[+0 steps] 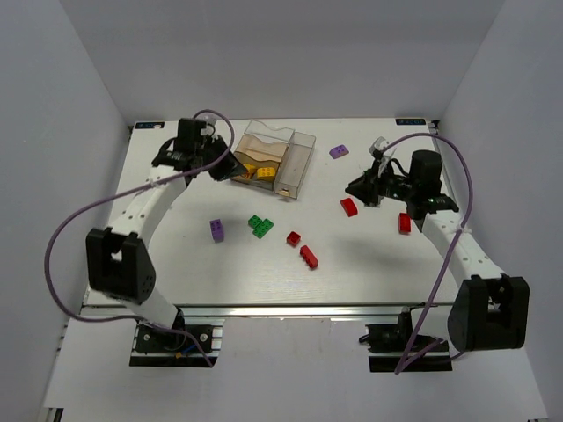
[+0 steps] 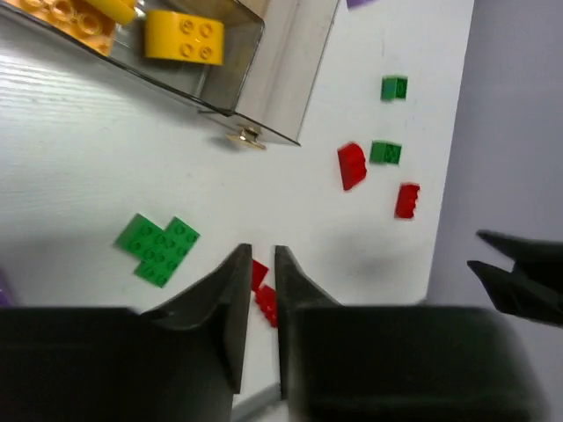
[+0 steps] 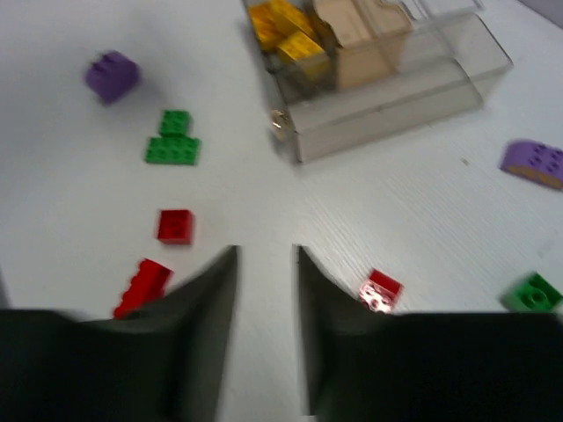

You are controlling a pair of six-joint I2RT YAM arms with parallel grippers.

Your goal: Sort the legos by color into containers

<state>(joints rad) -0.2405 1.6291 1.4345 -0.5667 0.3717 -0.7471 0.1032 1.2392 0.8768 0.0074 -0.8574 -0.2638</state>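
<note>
White table (image 1: 176, 264), yellow bricks (image 1: 253, 170) already in the box (image 1: 299, 163); reds (image 1: 308, 256), greens (image 1: 260, 226), purples (image 1: 216, 230) loose in front of it. Left hand (image 2: 261, 259) beside box, pinched shut, empty. Right hand (image 3: 266, 259), part-open, probably eyeing a red.

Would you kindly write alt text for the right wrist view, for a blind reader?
The right gripper, jaws slightly apart and empty, hovers over a white table strewn with red bricks, green bricks and purple bricks. Beyond sits a clear box holding yellow bricks.

Two white-linked arms (image 1: 149, 207), black joints (image 1: 119, 261), looping purple cables (image 1: 51, 255).
</note>
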